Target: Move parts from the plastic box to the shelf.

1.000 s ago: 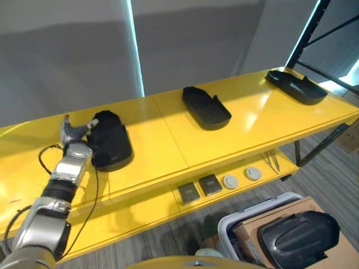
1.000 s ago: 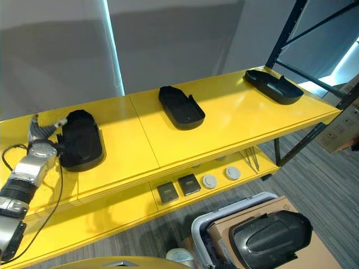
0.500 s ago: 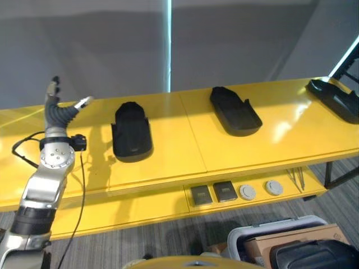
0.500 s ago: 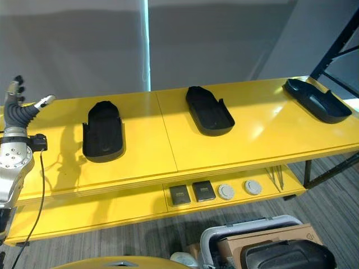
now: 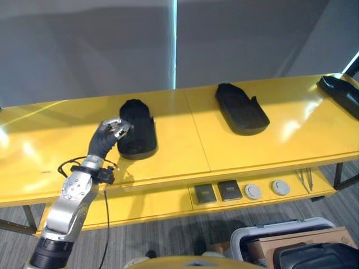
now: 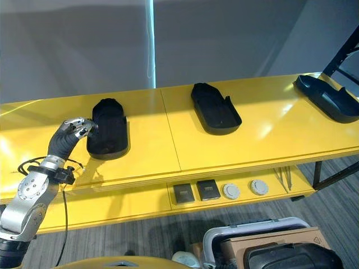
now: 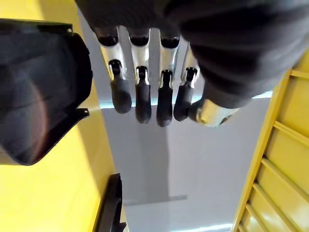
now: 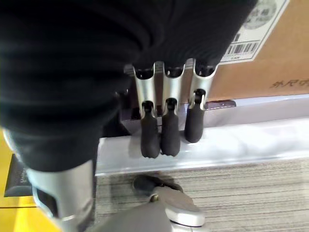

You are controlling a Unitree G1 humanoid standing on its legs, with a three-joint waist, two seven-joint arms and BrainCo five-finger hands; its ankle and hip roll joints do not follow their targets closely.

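Three black molded parts lie on the yellow shelf (image 5: pixel 179 157): one at the left (image 5: pixel 136 130), one in the middle (image 5: pixel 241 108), one at the far right edge (image 5: pixel 340 92). My left hand (image 5: pixel 108 134) hovers just left of the left part (image 7: pixel 38 92), fingers loosely bent and holding nothing. The white plastic box (image 5: pixel 253 235) stands on the floor at lower right, with a cardboard box (image 5: pixel 280 246) and another black part (image 5: pixel 317 258) in it. My right hand (image 8: pixel 166 125) hangs beside the box rim (image 8: pixel 241 145), fingers relaxed and empty.
On the lower shelf level lie two small dark squares (image 5: pixel 205 193), two pale round discs (image 5: pixel 253 191) and a thin metal tool (image 5: pixel 303 179). A grey wall stands behind the shelf. A dark rack post (image 6: pixel 348 50) rises at the far right.
The camera has shifted. My left hand, raised with spread fingers half a second ago, has moved in beside the left part. The parts on the shelf have not moved.
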